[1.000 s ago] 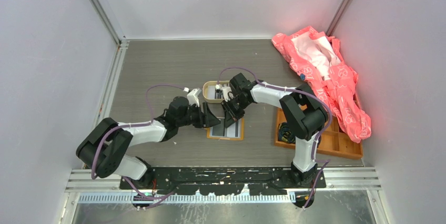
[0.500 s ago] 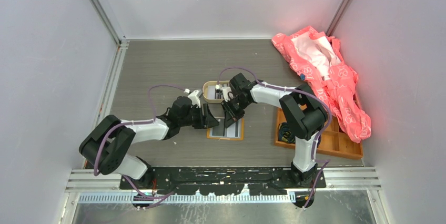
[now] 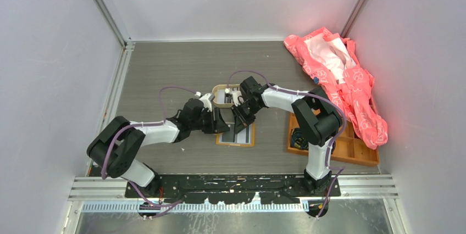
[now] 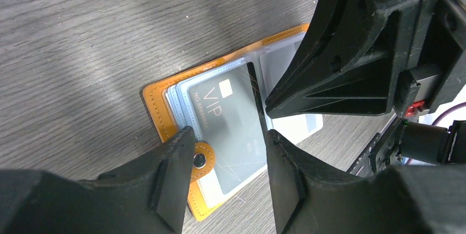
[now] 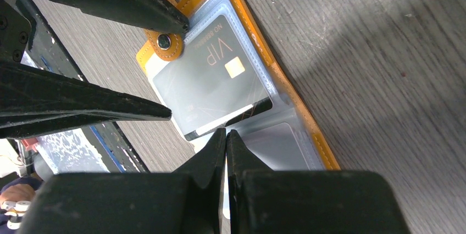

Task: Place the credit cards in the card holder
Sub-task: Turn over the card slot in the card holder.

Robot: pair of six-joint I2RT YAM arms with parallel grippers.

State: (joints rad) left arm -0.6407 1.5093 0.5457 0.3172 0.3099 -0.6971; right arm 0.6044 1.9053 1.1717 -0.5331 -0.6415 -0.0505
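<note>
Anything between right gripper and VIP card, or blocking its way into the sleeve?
Nothing visible. Shut right gripper sits at the edge of the VIP card; open left gripper straddles the card holder, flanking the card.

The grey card [image 4: 228, 118] lying in the orange card holder [image 4: 156, 110] says "VIP" in thin letters. Beside that runs a small line starting "NO", its digits too fine to read.

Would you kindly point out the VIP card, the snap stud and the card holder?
VIP card [image 4: 231, 118]: left wrist view, middle of its grey face.
snap stud [image 4: 199, 160]: left wrist view, its metal centre.
card holder [image 4: 155, 106]: left wrist view, orange leather border near the corner.
</note>
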